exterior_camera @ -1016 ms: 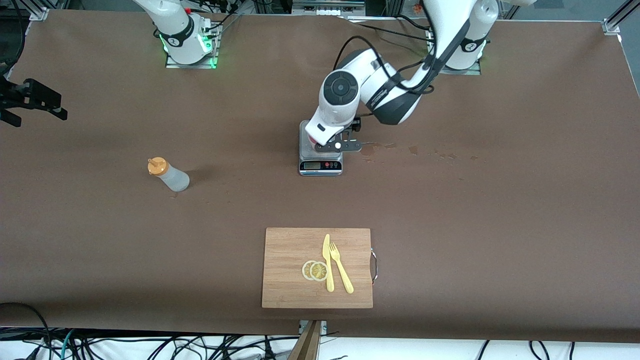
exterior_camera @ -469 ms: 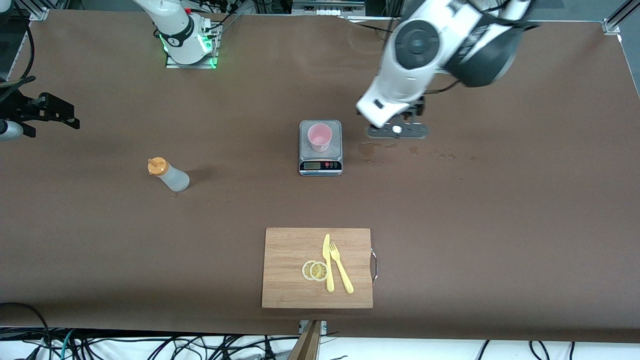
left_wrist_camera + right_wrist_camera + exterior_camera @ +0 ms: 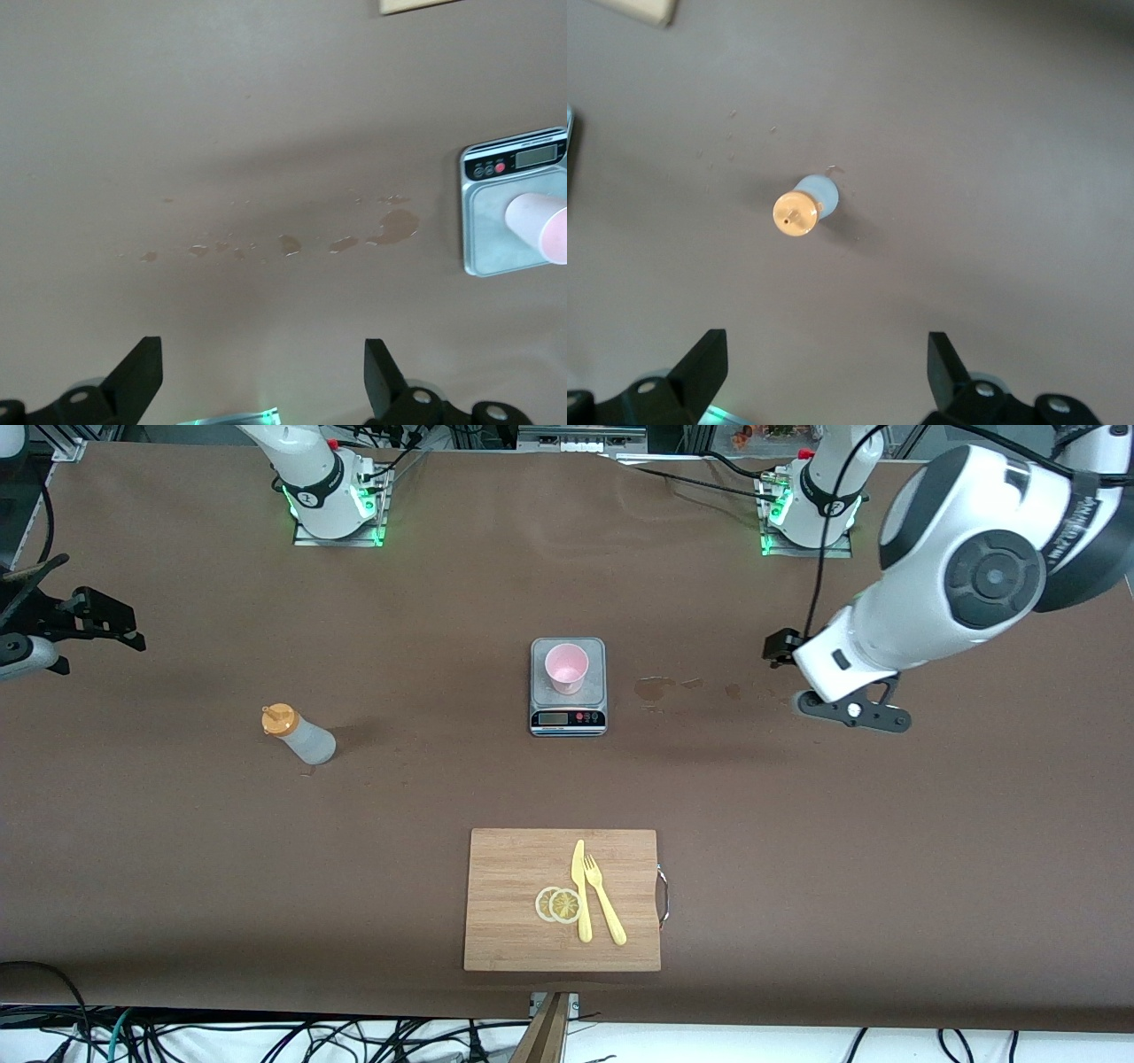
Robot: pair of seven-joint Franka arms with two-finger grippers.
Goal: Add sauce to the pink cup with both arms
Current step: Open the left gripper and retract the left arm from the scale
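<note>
On the scale [image 3: 568, 691]: I see the pink cup [image 3: 566, 668] upright.
Sauce [image 3: 299, 735]: at cup's nine o'clock, well apart.
Left hand [image 3: 852, 713]: spread, holding nothing, over stained bench [image 3: 797, 824].
Right hand [image 3: 75, 624]: spread, holding nothing.

We're seeing the pink cup [image 3: 540, 226] & scale [image 3: 514, 208] getting cut off by left wrist view's edge; right claw [image 3: 80, 624] is partly leaving front view.

A cutting board [image 3: 514, 903] bears a knife [image 3: 581, 890], fork [image 3: 604, 899] and lemon slices [image 3: 558, 904].

Robot lab, bolted arm bases [image 3: 337, 509], cables [image 3: 266, 1036]
</note>
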